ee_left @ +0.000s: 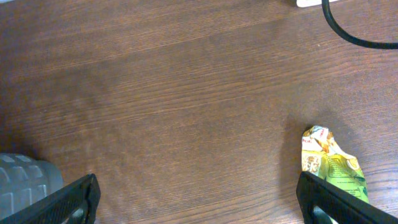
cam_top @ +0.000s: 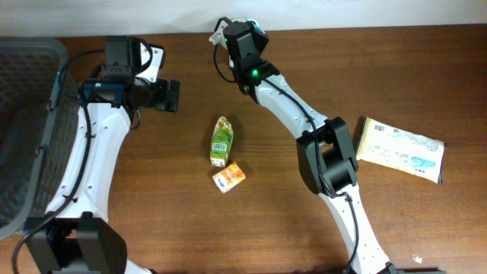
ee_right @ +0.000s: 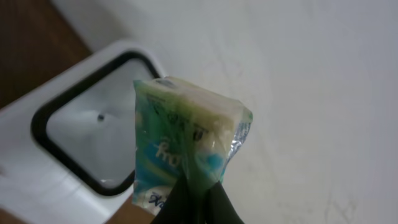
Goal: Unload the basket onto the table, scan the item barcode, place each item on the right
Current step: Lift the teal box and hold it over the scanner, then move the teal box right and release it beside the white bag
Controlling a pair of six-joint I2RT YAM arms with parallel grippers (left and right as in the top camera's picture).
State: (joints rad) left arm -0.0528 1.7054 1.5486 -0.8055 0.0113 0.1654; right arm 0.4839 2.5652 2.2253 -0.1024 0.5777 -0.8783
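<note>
r tool (ee_right: 196, 200) pinches pkt (ee_right: 186, 140) (by scanner (ee_right: 78, 134) window)

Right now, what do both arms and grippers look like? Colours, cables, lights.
Both match. The left arm and right arm have white rounded links, black boxy joint housings and thin black cables running alongside. A green light glows on the right arm's wrist housing. The left gripper and right gripper have black fingers.

Surface: dark brown wood-grain tabletop (cam_top: 190, 228), matte, evenly lit, soft shadows. Backdrop: plain white wall (cam_top: 342, 11) along its far edge.
</note>
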